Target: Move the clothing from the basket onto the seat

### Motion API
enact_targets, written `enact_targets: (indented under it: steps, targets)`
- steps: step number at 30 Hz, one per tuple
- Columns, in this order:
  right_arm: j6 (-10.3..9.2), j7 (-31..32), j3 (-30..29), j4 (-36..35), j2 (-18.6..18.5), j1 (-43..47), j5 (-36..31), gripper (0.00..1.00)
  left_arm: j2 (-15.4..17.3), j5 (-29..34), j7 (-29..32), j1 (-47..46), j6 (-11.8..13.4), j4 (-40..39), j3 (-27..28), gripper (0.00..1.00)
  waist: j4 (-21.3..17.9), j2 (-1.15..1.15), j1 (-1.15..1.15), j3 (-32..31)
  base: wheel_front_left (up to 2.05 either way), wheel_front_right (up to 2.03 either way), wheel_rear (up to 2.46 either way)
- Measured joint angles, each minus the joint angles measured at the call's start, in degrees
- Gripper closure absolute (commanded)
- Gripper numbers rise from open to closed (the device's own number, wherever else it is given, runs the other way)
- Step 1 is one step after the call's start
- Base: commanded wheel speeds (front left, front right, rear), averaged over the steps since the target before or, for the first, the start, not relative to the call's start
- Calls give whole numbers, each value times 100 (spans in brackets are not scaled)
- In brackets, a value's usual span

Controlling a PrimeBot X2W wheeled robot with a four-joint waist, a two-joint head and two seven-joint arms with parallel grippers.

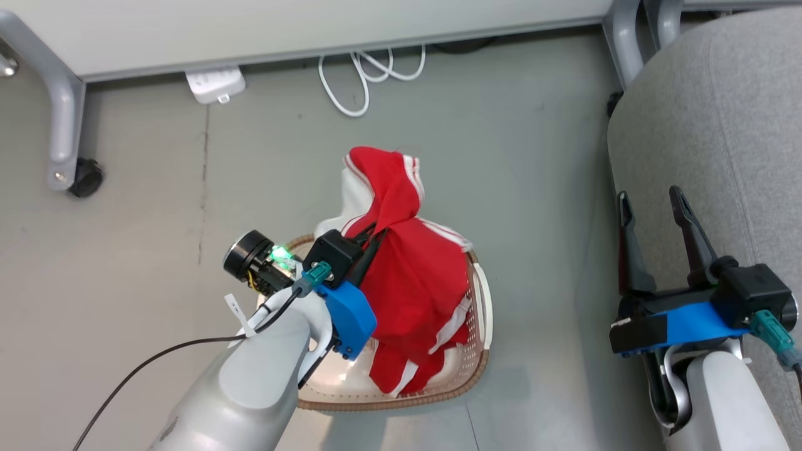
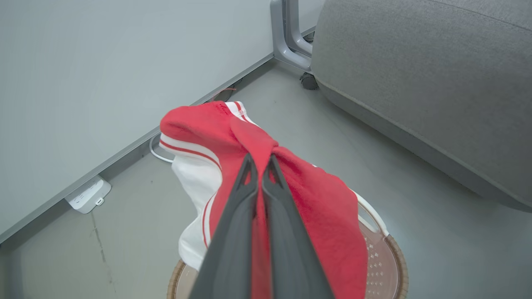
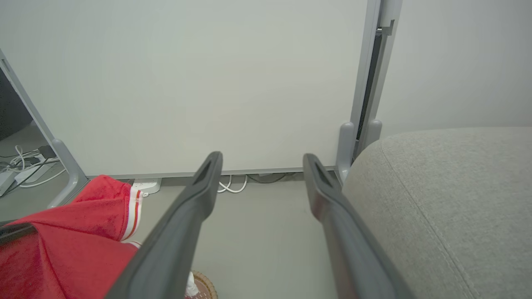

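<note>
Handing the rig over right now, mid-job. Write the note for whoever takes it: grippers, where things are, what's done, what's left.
Left gripper: shut on the clothing, bunch held above the basket, lower folds hanging inside it.
Right gripper: open, holding nothing, beside the seat.
Done: clothing gripped.
Left: carry it rightward onto the seat, release, then check the basket for more.
</note>
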Motion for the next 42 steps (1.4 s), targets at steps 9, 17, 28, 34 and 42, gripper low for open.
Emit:
enact_targets:
  steps: [9,17,28,34,42]
  targets:
    - [0,0,21,97,32,304,18,0,25,-93,-2,234,26,-1181,287,100,100,0,0,-658,0,0,0]
    - [0,0,14,147,78,611,23,0,19,-189,-2,294,29,-1898,401,100,64,0,0,-1157,0,0,0]
    - [0,0,7,224,131,1034,25,0,15,-258,126,393,21,-2604,202,100,-3,0,1,-1661,0,0,0]
    - [0,0,9,231,144,1093,33,0,76,-296,285,509,40,-2939,134,100,-6,0,1,-1765,0,0,0]
    - [-1,0,235,107,132,1112,19,0,185,-375,414,660,100,-3166,105,100,-7,0,1,-1812,0,0,0]
